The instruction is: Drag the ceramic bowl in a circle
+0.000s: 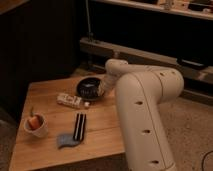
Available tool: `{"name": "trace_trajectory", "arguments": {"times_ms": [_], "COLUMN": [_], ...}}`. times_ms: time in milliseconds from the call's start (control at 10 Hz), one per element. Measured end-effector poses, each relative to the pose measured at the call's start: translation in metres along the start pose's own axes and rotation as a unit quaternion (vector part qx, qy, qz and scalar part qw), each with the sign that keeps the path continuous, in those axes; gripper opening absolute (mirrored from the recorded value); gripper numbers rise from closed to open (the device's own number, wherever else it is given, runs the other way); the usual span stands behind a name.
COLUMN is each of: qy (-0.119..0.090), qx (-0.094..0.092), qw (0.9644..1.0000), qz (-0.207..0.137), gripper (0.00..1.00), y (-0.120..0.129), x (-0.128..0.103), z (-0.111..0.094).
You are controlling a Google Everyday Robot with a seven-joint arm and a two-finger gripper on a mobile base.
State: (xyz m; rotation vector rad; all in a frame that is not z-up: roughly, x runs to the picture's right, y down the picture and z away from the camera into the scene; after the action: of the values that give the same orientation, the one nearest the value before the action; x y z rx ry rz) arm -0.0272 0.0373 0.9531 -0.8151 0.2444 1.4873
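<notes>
**Black ceramic bowl on a wooden table, with a robot gripper at its rim**

Pale wood forms the top of a low square table [105,127] in a dim room, seen from above and a little to one side. The ceramic bowl [90,89] is shallow, round and glossy black. It sits near the table's far edge, roughly midway along it. A bulky white robot arm [145,110] fills the right half of the view. It rises from the lower right, bends at a rounded joint above the far edge, and reaches down towards the bowl.

The gripper [103,91] is at the bowl's right-hand rim, low and close against it. Whether it is spread, pressed together or pinching the rim cannot be told, because the wrist and the dark bowl hide that detail.

Just in front of the bowl, towards the camera, lies a small white packet [69,100], long and flat, set at a slant. Nearer still, around the middle of the table, is a flat black object [79,125] that looks like two dark strips side by side. Its near end rests on a blue-grey cloth [65,140] (it may be a sponge).

At the table's left edge, well apart from the bowl, stands a small pale cup [36,125] with something orange inside. A dark wall and a metal shelf rail [150,55] lie behind the table.
</notes>
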Motion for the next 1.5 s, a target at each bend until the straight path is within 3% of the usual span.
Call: {"name": "trace_trajectory", "arguments": {"times_ms": [300,500,600,900,1500], "qy": [0.012,0.012,0.002,0.001,0.035], "qx": [0.018,0.028,0.032,0.051,0.081], "qw": [0.9998,0.9993,0.9989,0.9981,0.9961], "qz": [-0.004,-0.023,-0.034,-0.036,0.008], "gripper": [0.14,0.14,0.14,0.14,0.14], "y": [-0.002,-0.007,-0.007,-0.037,-0.102], "x": [0.009,0.024,0.033,0.065,0.108], "z": [-0.004,-0.024,-0.043,-0.075,-0.051]}}
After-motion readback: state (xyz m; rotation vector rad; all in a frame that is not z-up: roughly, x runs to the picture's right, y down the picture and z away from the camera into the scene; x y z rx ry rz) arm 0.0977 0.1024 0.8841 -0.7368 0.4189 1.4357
